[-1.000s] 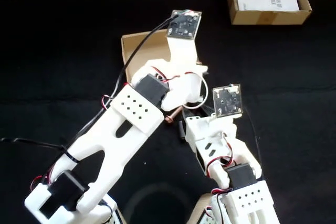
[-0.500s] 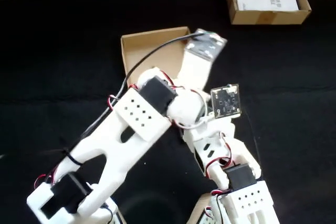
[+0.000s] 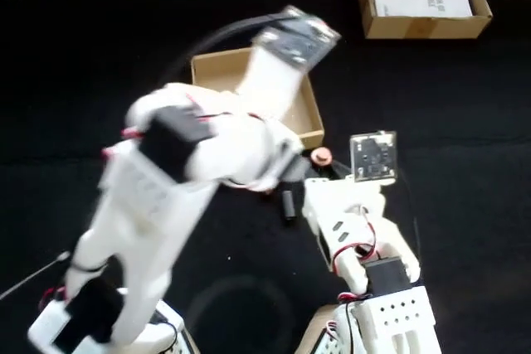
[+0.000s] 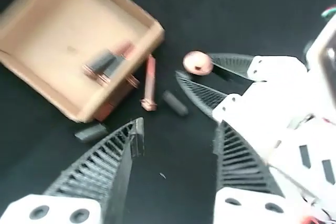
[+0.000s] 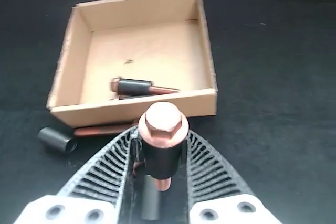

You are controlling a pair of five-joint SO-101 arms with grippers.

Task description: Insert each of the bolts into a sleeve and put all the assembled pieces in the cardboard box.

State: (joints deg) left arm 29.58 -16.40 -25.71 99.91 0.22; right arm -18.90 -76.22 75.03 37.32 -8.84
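Black table [image 3: 465, 122]: right gripper [image 5: 161, 135] clamps sleeved bolt [image 5: 163, 121] near cardboard box [image 5: 131, 109]; left gripper [image 4: 177, 127] wide, empty. Box holds an assembled piece [image 5: 134, 86].

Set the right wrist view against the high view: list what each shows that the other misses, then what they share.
Right wrist view adds: an assembled piece lying inside the cardboard box, and a loose sleeve off its corner. High view adds: the left arm above that box, and a second box holding paper at the table's far edge. Shared: the cardboard box, and the right pincer shut on a sleeved bolt.
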